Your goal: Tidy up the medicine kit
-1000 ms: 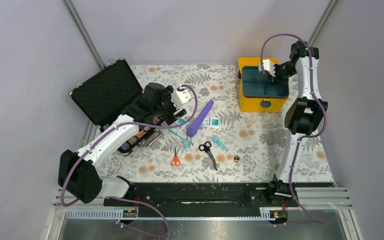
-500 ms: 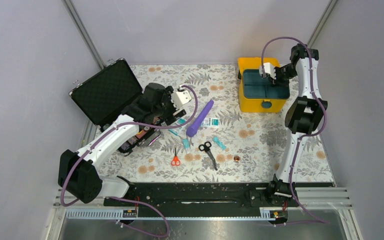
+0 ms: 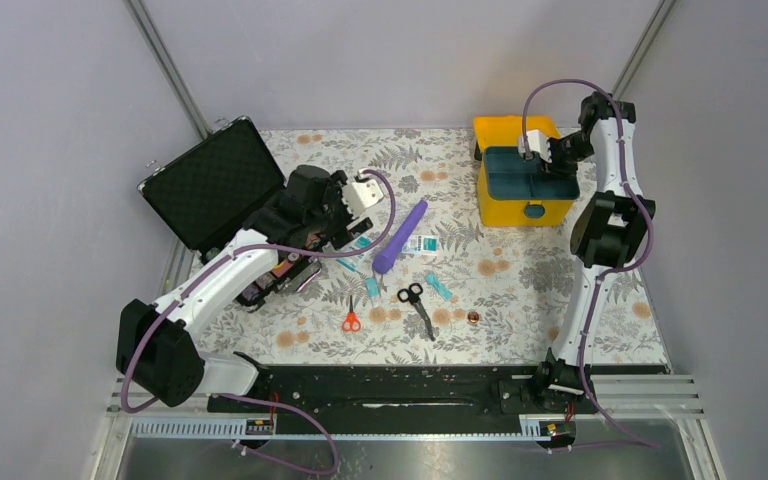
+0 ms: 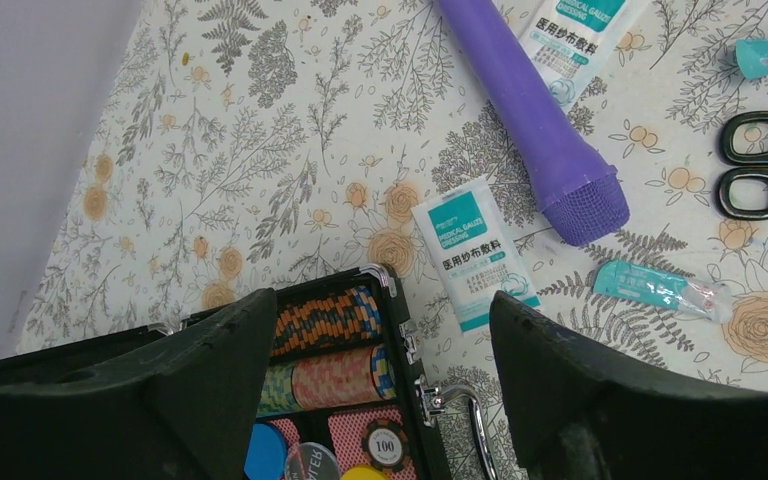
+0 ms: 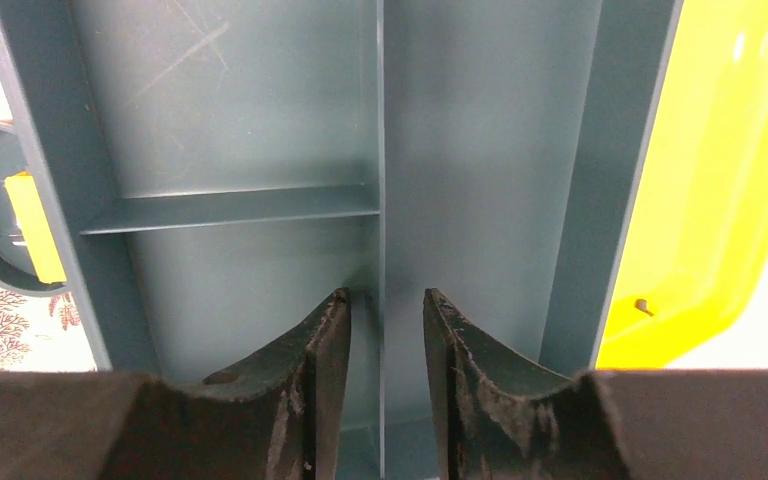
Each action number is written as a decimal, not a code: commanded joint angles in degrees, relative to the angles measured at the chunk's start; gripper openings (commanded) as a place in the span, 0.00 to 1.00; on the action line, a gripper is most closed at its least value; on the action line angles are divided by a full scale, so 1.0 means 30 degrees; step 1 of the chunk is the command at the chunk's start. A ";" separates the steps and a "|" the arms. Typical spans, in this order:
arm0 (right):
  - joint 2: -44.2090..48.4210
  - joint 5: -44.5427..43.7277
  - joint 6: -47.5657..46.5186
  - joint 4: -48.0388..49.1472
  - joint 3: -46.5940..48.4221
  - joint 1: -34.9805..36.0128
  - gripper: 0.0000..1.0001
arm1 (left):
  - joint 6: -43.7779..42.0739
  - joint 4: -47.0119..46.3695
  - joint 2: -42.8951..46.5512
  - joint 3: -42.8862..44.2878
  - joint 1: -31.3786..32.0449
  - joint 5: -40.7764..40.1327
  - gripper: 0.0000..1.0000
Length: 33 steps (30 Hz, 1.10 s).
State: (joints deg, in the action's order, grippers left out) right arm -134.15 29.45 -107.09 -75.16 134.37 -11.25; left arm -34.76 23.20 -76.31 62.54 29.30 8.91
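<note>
— Why is your right gripper down inside the boxy yellow plastic medicine kit?

— The kit stands open at the table's far right, so I can reach in from above. My jaws sit slightly apart, astride the divider of its teal tray, and grip nothing. The compartments I can see are bare.

— And the arm?

— Elbow reared high, wrist folded down and to the left. My left gripper hangs wide open and empty over the black hard case at the far left.

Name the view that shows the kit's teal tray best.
Right wrist: the teal tray fills the frame, dividers clear. Top external shows it small, partly behind the right arm; left wrist misses it.
</note>
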 commanded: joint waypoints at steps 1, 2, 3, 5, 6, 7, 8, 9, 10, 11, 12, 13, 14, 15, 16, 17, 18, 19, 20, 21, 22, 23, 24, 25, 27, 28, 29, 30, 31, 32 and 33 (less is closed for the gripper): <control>0.1937 -0.0067 0.0313 0.0001 -0.0061 0.0087 0.41 | -0.0184 -0.1367 0.0198 0.0080 -0.0178 -0.0205 0.78; 0.2205 -0.0004 0.0457 0.0003 -0.0116 0.0086 0.42 | -0.0130 -0.1529 0.0164 0.0009 -0.0215 -0.0195 0.78; 0.2495 0.0100 0.0639 0.0003 -0.0152 0.0086 0.42 | -0.0036 -0.1655 0.0134 -0.0011 -0.0237 -0.0198 0.78; 0.2985 0.0401 0.1325 0.0021 -0.0126 0.0108 0.44 | 0.0310 -0.1857 -0.0076 0.0033 -0.0267 -0.0311 0.78; 0.3259 0.0619 0.1868 0.0137 -0.0091 0.0089 0.45 | 0.0580 -0.1898 -0.0233 0.0153 -0.0288 -0.0410 0.78; 0.3502 0.0902 0.2738 0.0360 -0.0068 0.0087 0.47 | 0.0943 -0.1929 -0.0399 0.0293 -0.0276 -0.0598 0.79; 0.3811 0.1271 0.3781 0.0644 -0.0040 0.0086 0.49 | 0.1410 -0.1892 -0.0607 0.0512 -0.0274 -0.0863 0.79; 0.4117 0.1764 0.4973 0.0973 -0.0025 0.0086 0.51 | 0.2028 -0.1752 -0.0867 0.0869 -0.0285 -0.1076 0.80; 0.4419 0.2342 0.6437 0.1410 -0.0038 0.0090 0.54 | 0.2710 -0.1387 -0.1200 0.1265 -0.0276 -0.1275 0.81; 0.4771 0.2934 0.8015 0.1933 -0.0050 0.0127 0.58 | 0.3429 -0.1125 -0.1476 0.1765 -0.0285 -0.1351 0.82; 0.5112 0.3587 0.9985 0.2500 -0.0111 0.0121 0.64 | 0.4416 -0.0990 -0.1697 0.2234 -0.0342 -0.1371 0.88; 0.5481 0.4240 1.2759 0.3546 -0.0213 0.0168 0.72 | 0.5853 -0.0998 -0.1857 0.2684 -0.0516 -0.1198 0.95; 0.5911 0.4940 1.4826 0.4331 -0.0406 0.0188 0.97 | 0.7220 -0.1073 -0.1888 0.3143 -0.0700 -0.0821 0.98; 0.6364 0.5566 1.7337 0.5323 -0.0799 0.0271 0.99 | 0.8665 -0.1305 -0.1818 0.3552 -0.0888 -0.0415 0.99; 0.7124 0.6051 1.9811 0.6718 -0.1376 0.0413 1.00 | 0.9717 -0.1400 -0.1722 0.4006 -0.1010 -0.0017 0.99; 0.7710 0.6137 2.2867 0.8309 -0.2126 0.0647 0.99 | 1.0362 -0.1354 -0.1667 0.4547 -0.1033 0.0150 0.99; 0.8222 0.5228 2.5673 0.9665 -0.2747 0.1024 1.00 | 1.0720 -0.1322 -0.1662 0.5039 -0.1043 0.0110 0.99; 0.8634 0.3910 2.7654 1.0417 -0.3147 0.1500 0.99 | 1.1051 -0.1421 -0.1702 0.5276 -0.1037 -0.0178 0.99; 0.8993 0.2987 2.8549 1.0533 -0.3446 0.2149 0.99 | 1.1250 -0.1433 -0.1817 0.5463 -0.1040 -0.0489 0.99; 0.9459 0.2685 2.8493 1.0409 -0.3941 0.3046 0.99 | 1.1275 -0.1208 -0.1945 0.5732 -0.1036 -0.0751 0.99; 0.9990 0.2787 2.7889 1.0159 -0.4658 0.3825 1.00 | 1.1311 -0.1015 -0.2074 0.5934 -0.1051 -0.0938 0.99; 1.0536 0.3070 2.7209 0.9900 -0.5696 0.4538 0.99 | 1.1304 -0.0910 -0.2186 0.5996 -0.1052 -0.1045 0.99; 1.1080 0.3450 2.6688 0.9619 -0.6441 0.5158 1.00 | 1.1369 -0.0849 -0.2240 0.6044 -0.1064 -0.1132 0.99; 1.1551 0.3703 2.6261 0.9298 -0.7124 0.5653 0.99 | 1.1495 -0.0785 -0.2261 0.6065 -0.1091 -0.1143 0.99; 1.2348 0.3978 2.6012 0.8510 -0.8251 0.6416 0.99 | 1.1515 -0.0700 -0.2357 0.6021 -0.1130 -0.1243 0.99; 1.2662 0.4281 2.5781 0.8061 -0.8676 0.6649 0.99 | 1.1527 -0.0493 -0.2448 0.6073 -0.1203 -0.1332 0.99; 1.2943 0.4554 2.5829 0.7642 -0.9044 0.6825 1.00 | 1.1529 -0.0230 -0.2602 0.6178 -0.1277 -0.1146 0.99; 1.3095 0.4730 2.5802 0.7114 -0.9284 0.6993 0.99 | 1.2137 -0.0032 -0.2717 0.6221 -0.1385 -0.0833 0.99; 1.3169 0.4650 2.5688 0.6542 -0.9398 0.7201 1.00 | 1.2521 0.0092 -0.2804 0.6208 -0.1475 -0.0662 0.99; 1.3215 0.4362 2.5586 0.6053 -0.9500 0.7428 1.00 | 1.2920 0.0038 -0.2801 0.6059 -0.1538 -0.0538 0.99; 1.3338 0.3996 2.5643 0.5904 -0.9762 0.7640 1.00 | 1.3161 -0.0174 -0.2734 0.5716 -0.1560 -0.0365 0.99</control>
State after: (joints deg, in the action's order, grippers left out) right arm -97.34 41.58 -31.22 -52.21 106.48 10.76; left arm -0.12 22.85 -84.03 79.07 25.54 6.92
